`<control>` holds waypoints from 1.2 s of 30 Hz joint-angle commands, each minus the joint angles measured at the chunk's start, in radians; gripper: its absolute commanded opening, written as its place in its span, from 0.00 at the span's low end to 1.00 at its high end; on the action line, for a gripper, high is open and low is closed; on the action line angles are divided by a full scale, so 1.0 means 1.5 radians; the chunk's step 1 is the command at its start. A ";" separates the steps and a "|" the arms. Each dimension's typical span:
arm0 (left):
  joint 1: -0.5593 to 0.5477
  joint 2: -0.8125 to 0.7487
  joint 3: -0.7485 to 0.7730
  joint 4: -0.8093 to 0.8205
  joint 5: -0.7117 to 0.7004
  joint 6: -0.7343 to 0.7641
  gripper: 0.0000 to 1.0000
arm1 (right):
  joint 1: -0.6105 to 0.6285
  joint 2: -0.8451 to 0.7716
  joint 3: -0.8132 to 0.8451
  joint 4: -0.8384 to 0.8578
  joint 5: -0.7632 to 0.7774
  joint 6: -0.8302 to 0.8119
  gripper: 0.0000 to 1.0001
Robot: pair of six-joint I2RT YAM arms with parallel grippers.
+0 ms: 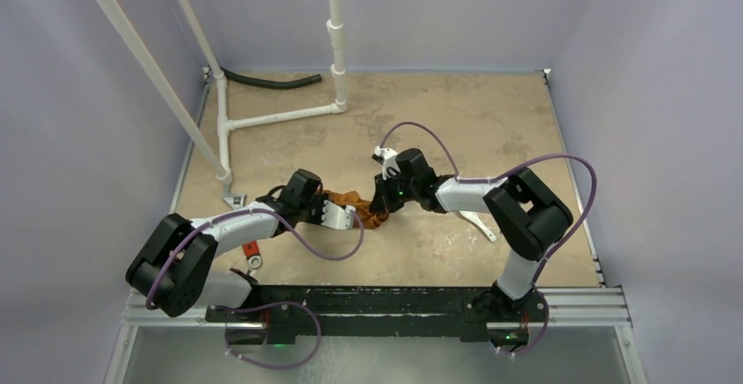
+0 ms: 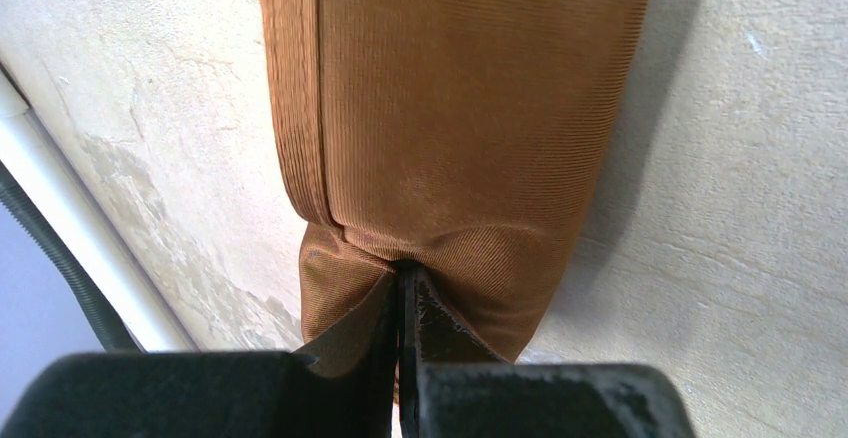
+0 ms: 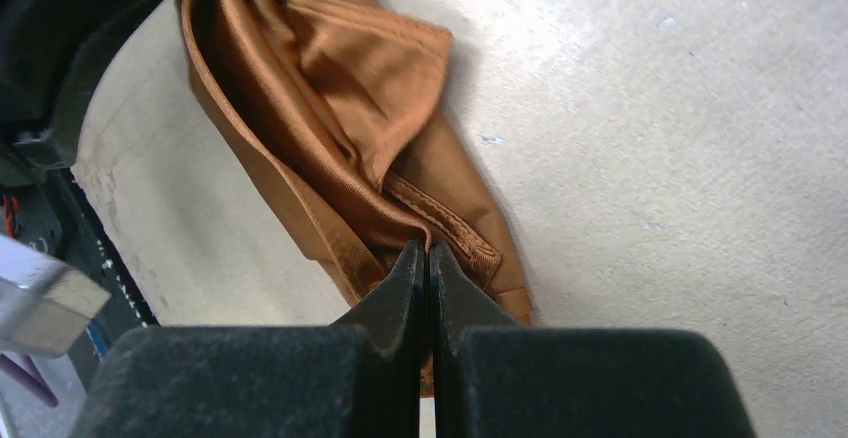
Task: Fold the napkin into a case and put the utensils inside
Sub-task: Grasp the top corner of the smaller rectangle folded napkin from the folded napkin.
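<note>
overhead, napkin (image 1: 355, 204): rust-orange cloth bunched into a short creased strip between the two arms, over the mottled tan table (image 1: 491, 112).
overhead, left gripper (image 1: 349, 217): at the strip's left end; fingers too small to read.
overhead, right gripper (image 1: 382, 207): at its right end.
overhead, white utensil (image 1: 480, 224): thin, part hidden under the right arm.
left wrist, napkin (image 2: 460, 108): fine ribbed weave, slight sheen, layered fold at left; top cut off.
left wrist, left gripper (image 2: 404, 283): black fingers together, clamped on the near edge.
right wrist, napkin (image 3: 340, 128): loose glossy folds, stitched hem.
right wrist, right gripper (image 3: 428, 258): fingers pressed together, pinching the hem.

One napkin (image 1: 357, 205), one tool (image 1: 251, 249), maybe one spoon (image 1: 478, 225)
</note>
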 commanded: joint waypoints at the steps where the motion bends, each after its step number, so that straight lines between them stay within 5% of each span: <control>1: 0.006 0.016 -0.014 -0.091 0.016 -0.048 0.00 | -0.023 0.009 -0.002 -0.025 -0.013 0.017 0.00; 10: 0.023 -0.031 0.083 -0.137 0.044 -0.197 0.06 | -0.034 0.025 -0.010 0.002 -0.039 0.021 0.00; 21: 0.026 -0.096 0.113 -0.194 0.127 -0.215 0.15 | -0.034 0.032 -0.014 0.005 -0.047 0.022 0.00; 36: -0.033 -0.012 0.189 -0.251 0.316 -0.247 0.07 | -0.034 0.037 -0.009 -0.001 -0.062 0.021 0.00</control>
